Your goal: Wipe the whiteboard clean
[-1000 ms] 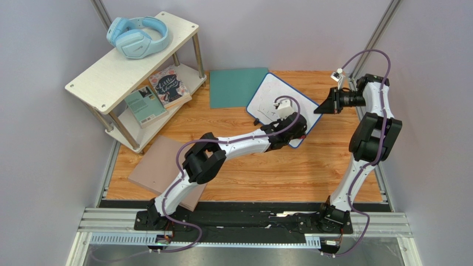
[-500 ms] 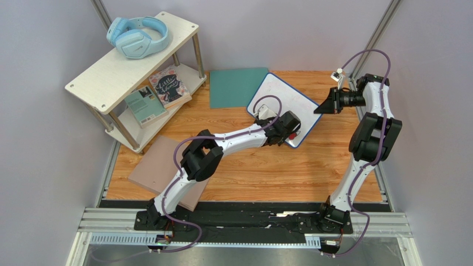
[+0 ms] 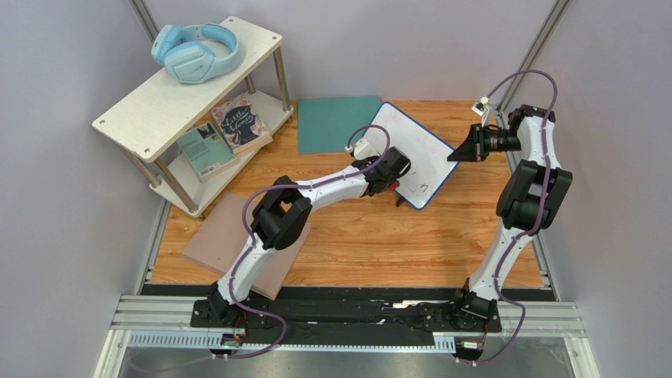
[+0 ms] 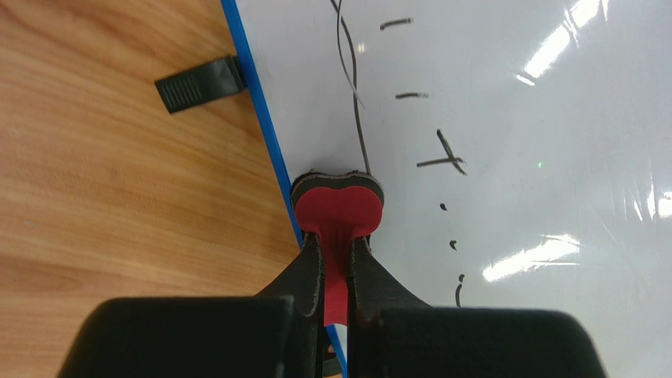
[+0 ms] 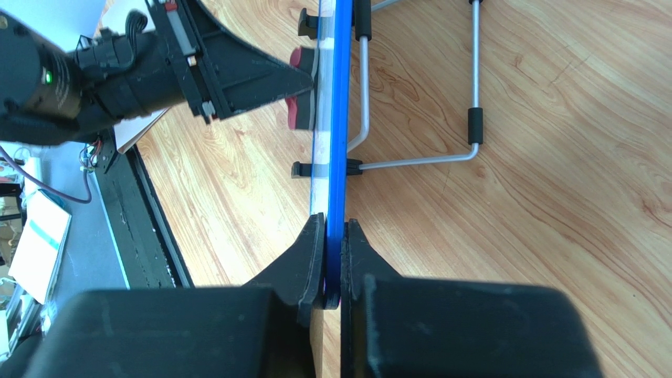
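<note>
Evidently right fingers clamp the rim of the blue-framed white whiteboard to steady it while left fingers press a gripped red felt eraser against it

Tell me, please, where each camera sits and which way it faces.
Top external: fixed above and behind, looking down on the table; the left arm and right arm show whole, bases at bottom.
Left wrist: on the left arm, looking along the left gripper, shut on a red eraser, onto the whiteboard face.
Right wrist: on the right arm, looking along the right gripper, clamped on the whiteboard's blue edge.
Shared: all three show the whiteboard; the right wrist view also catches the left gripper and eraser.
</note>
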